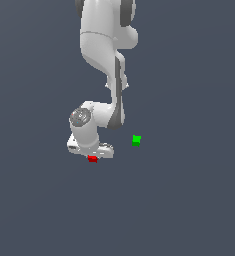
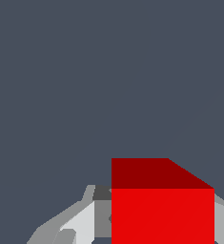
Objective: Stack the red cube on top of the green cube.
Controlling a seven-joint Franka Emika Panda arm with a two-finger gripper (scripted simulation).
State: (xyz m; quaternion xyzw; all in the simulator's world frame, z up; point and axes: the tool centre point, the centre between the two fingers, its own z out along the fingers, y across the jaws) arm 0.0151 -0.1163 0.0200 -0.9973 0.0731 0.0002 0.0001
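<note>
The red cube [image 1: 92, 159] sits directly under my white gripper [image 1: 92, 155], on the exterior view's left. In the wrist view the red cube [image 2: 162, 209] fills the gap between the two fingers, and a grey finger pad [image 2: 102, 214] lies flush against each side of it. The gripper [image 2: 162, 228] looks shut on the cube. I cannot tell whether the cube rests on the floor or is just off it. The green cube [image 1: 136, 140] stands alone on the floor to the exterior view's right of the gripper and a little farther back. It is out of the wrist view.
The white arm [image 1: 106, 50] reaches down from the top of the exterior view. The floor [image 1: 189, 200] is plain dark grey-blue, with no other objects in view.
</note>
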